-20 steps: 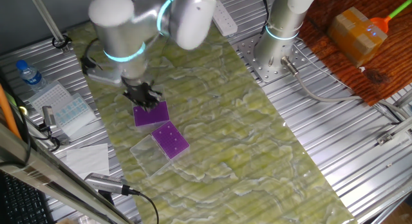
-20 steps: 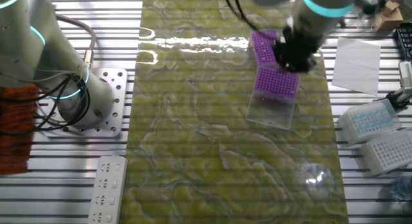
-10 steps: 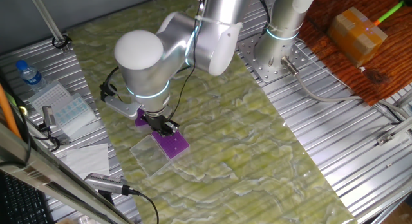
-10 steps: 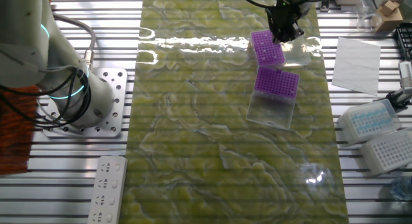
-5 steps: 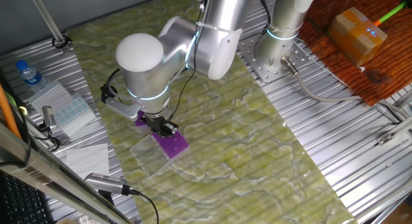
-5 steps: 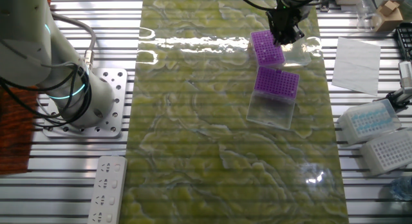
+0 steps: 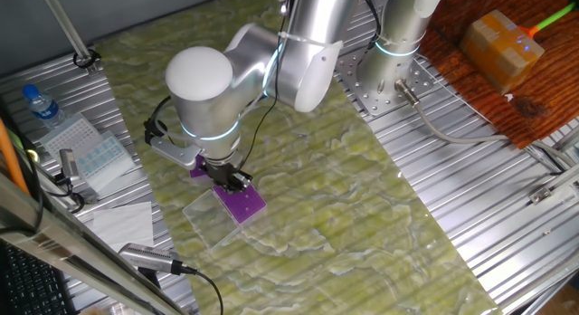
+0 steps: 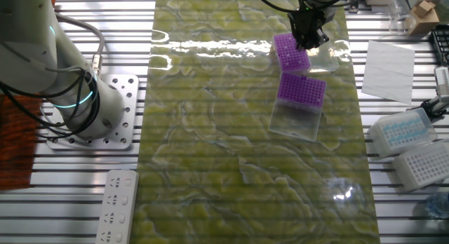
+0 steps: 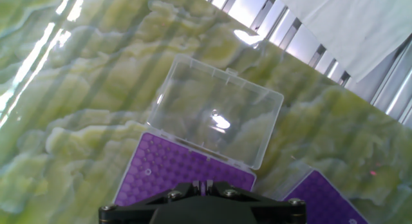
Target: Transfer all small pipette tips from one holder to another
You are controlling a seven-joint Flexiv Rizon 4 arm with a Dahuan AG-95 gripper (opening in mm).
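Two purple tip racks lie on the green mat. My gripper (image 7: 232, 179) hangs just over the nearer rack (image 7: 242, 205), which also shows in the other fixed view (image 8: 289, 52) below the gripper (image 8: 309, 39). In the hand view the fingertips (image 9: 206, 185) stand close together over this rack (image 9: 174, 167), with a thin pale sliver between them that looks like a small pipette tip. A pale speck (image 9: 147, 174) sits in the rack's left part. The rack's clear lid (image 9: 215, 111) lies open beyond it. The second rack (image 8: 302, 90) is mostly hidden by the arm in one fixed view (image 7: 195, 168).
The second rack's clear lid (image 8: 296, 121) lies open on the mat. White tip boxes (image 8: 407, 128) and paper (image 8: 387, 62) sit on the slatted table beside the mat. My own base (image 8: 91, 111) and a power strip (image 8: 119, 202) stand at the far side.
Two seconds ago the gripper was over the other rack. It moved across to this rack and has barely shifted in the last second.
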